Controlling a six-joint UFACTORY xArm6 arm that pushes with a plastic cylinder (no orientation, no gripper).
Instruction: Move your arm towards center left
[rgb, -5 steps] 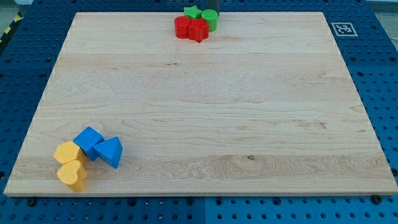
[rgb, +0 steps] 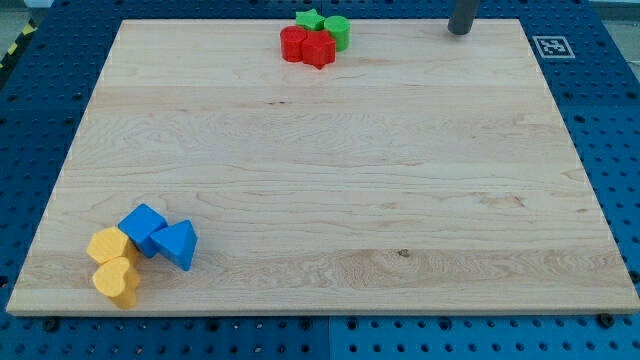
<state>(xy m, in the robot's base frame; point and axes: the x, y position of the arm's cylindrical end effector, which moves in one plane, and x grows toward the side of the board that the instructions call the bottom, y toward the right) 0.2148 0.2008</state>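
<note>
My tip is at the view's top, right of centre, near the wooden board's top edge. It stands well to the right of a cluster at the top centre: a red cylinder, a red star-like block, a green star and a green cylinder. It touches no block. At the bottom left lie a blue cube, a blue triangular block, a yellow hexagonal block and a yellow heart-like block, all close together.
A black-and-white marker tag sits at the board's top right corner. The board rests on a blue perforated table.
The rod has moved from just behind the green blocks at the top centre to the right along the board's top edge. The blocks have not moved.
</note>
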